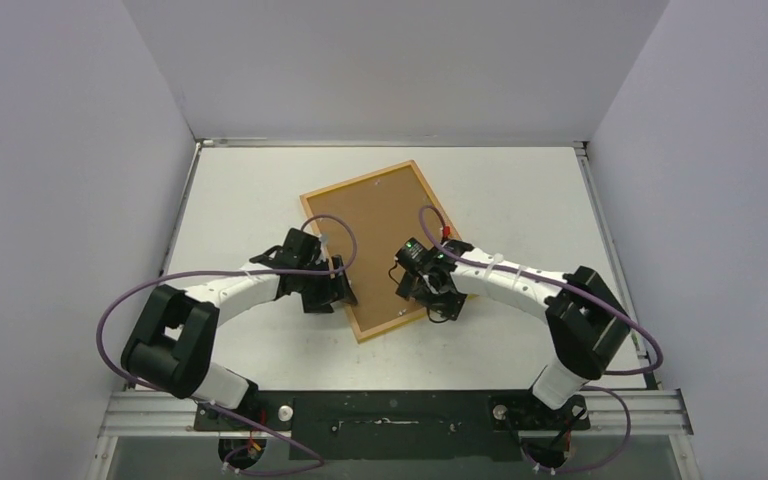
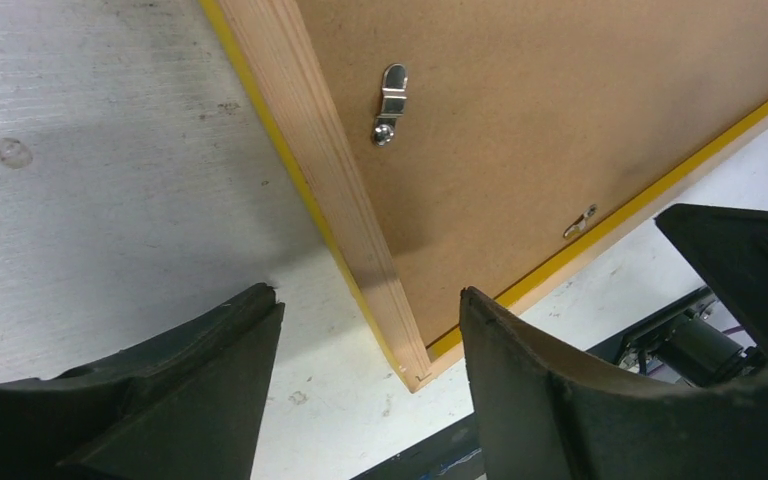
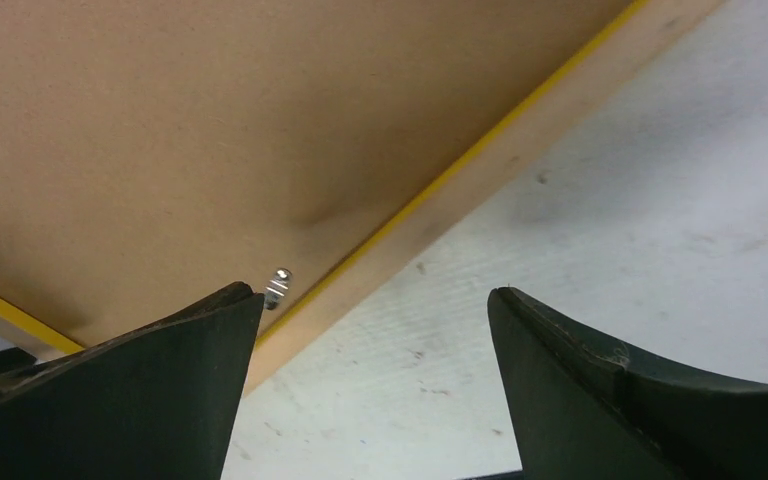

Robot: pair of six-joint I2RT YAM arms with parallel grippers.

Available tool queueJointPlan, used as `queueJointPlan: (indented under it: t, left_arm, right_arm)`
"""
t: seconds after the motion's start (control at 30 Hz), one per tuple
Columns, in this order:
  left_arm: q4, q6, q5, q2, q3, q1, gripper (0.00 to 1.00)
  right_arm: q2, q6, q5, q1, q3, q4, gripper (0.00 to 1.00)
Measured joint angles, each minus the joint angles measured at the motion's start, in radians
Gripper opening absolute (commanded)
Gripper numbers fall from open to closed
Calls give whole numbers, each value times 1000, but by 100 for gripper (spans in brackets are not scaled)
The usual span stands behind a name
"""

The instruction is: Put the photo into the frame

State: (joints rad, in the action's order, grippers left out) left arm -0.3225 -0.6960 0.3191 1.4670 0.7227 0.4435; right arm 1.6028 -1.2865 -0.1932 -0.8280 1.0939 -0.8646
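Note:
The frame point(image 1: 357, 179) lies face down at the table's middle, its light wood back and thin yellow lip showing. The brown backing board point(image 1: 385, 235) fills it. The photo is hidden. My left gripper point(image 1: 335, 290) is open at the frame's near left corner; in the left wrist view point(image 2: 368, 292) the jaws straddle the wood edge point(image 2: 330, 170) without touching it. My right gripper point(image 1: 438, 300) is open at the near right side; in the right wrist view point(image 3: 375, 291) one jaw is over the board point(image 3: 210, 120), the other over bare table, with the wood edge point(image 3: 480, 190) between them.
Small metal turn clips point(image 2: 390, 100) point(image 2: 580, 218) point(image 3: 278, 285) sit on the backing board near the frame's edges. Grey walls close the table on the left, right and back. The black base rail point(image 1: 390, 410) runs along the near edge.

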Motion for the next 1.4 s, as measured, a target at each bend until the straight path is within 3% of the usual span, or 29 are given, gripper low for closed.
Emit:
queueJointPlan:
  t: [0.2,0.4,0.73,1.4]
  left_arm:
    - [-3,0,0,28,0,0,52]
    - [-3,0,-1,35,0,0,49]
    - [5,1,4,35,-8,-1,49]
    - [28,0,27,35,-23,-5,45]
  right_arm:
    - [98,-49,34,-32,21,96,78]
    - [146,-70,58,-77,32,131,66]
    - [146,-114,54,-99,29,126,74]
    - [138,-179,-26,-102,24,92,51]
